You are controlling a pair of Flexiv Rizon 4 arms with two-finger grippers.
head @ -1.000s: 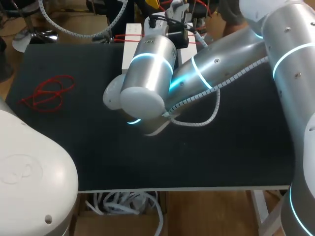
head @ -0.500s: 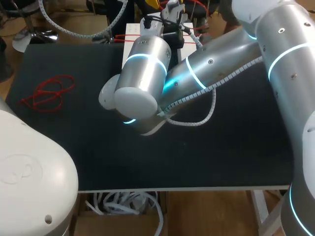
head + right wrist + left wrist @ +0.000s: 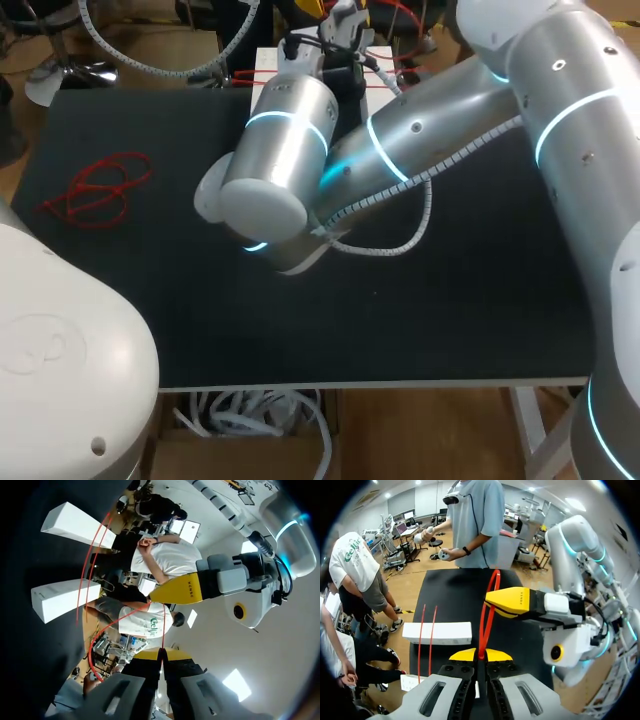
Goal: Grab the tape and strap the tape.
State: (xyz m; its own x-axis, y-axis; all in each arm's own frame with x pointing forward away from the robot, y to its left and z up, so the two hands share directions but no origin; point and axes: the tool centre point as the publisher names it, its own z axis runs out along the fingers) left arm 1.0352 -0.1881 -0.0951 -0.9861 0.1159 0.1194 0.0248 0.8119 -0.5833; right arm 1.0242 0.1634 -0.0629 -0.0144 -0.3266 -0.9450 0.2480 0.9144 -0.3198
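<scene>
Left wrist view: the left tool [image 3: 481,654] is clamped on the red tape [image 3: 483,635]. The right tool [image 3: 161,654] pinches it too.

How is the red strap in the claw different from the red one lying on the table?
The held strap stands up in a narrow loop, while the loose strap lies in a tangle on the table. The held strap is pinched in the left claw; nothing touches the loose strap. Both are thin and red.
</scene>
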